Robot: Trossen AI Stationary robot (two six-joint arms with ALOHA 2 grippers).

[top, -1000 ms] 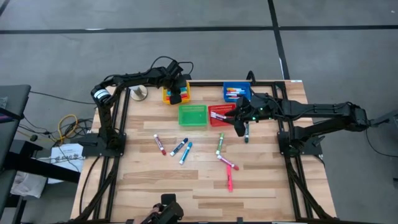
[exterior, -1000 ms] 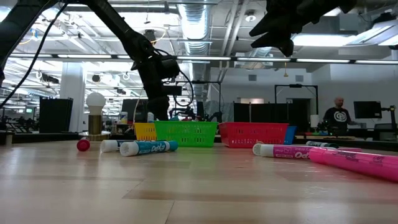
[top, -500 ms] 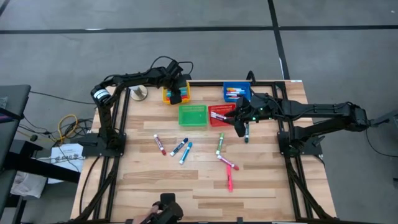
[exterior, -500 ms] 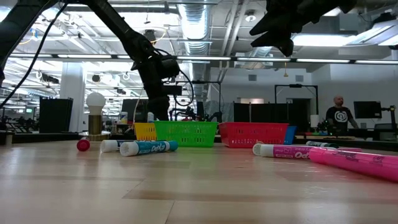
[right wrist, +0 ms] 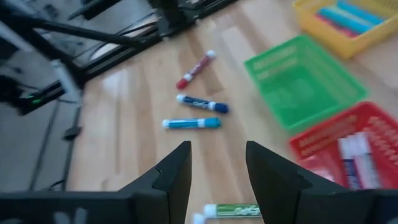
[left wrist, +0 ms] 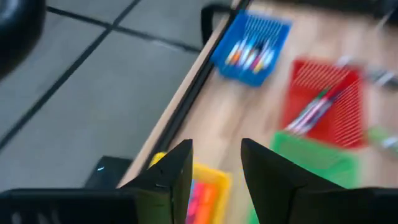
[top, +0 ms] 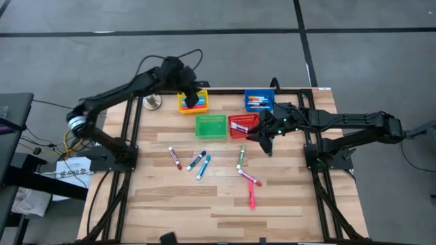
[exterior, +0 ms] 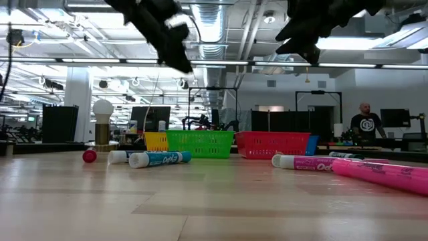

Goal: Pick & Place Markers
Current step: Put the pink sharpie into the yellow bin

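Left tool [top: 193, 97] hangs over the yellow basket [top: 193, 103] at the far edge of the worktop [top: 163, 197], fingers [left wrist: 174, 177] apart, nothing between them. Right tool [top: 263, 139] hangs just right of the red basket [top: 242, 125], fingers [right wrist: 174, 177] also apart and empty.

Markers:
- red one [top: 174, 157], left of centre, loose on the wood
- two blue ones [top: 199, 163] side by side just right of it
- green one [top: 240, 157] near the middle, below the red basket
- two pink ones [top: 250, 187] nearer the front, right of centre
- several already in the red basket, several in the blue basket [top: 259, 101], some in the yellow one

Green basket [top: 211, 126] sits between yellow and red; nothing is in it.

Low view: person [exterior: 364, 124] in the room far behind the worktop.
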